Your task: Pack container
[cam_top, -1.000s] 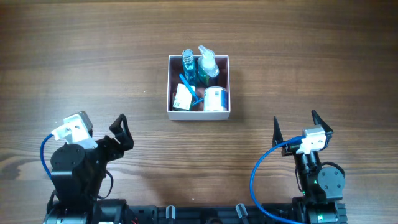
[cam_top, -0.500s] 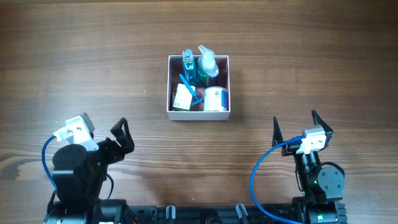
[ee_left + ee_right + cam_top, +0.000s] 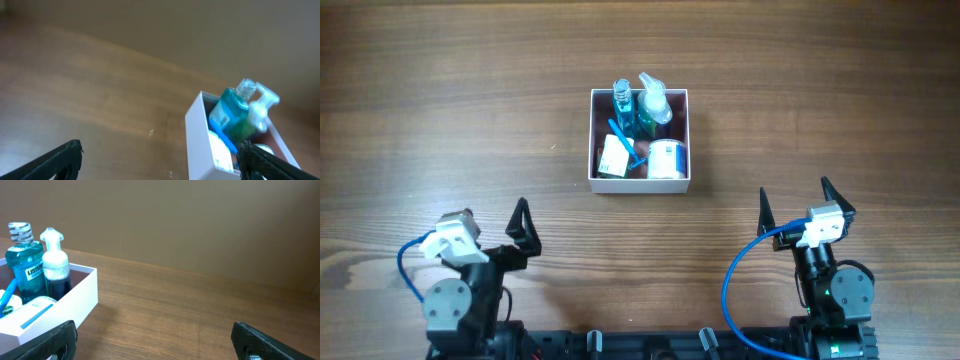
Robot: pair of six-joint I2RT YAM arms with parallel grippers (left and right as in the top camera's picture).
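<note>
We see the container (image 3: 640,185) on the wooden table (image 3: 840,80), white walls around a pink inside, with things packed in it. A teal mouthwash bottle (image 3: 622,103) and a white pump bottle (image 3: 654,100) stand against its far wall. A blue razor (image 3: 621,134) slants across its middle, a small white packet (image 3: 612,157) fills its near left corner and a white-lidded jar (image 3: 667,160) its near right corner. The left gripper (image 3: 160,146) sits well apart from the container, on the robot's side and to its left, its 2 fingers spread wide with nothing between them. The right gripper (image 3: 793,190) sits well apart to the container's near right, likewise wide open and empty.
</note>
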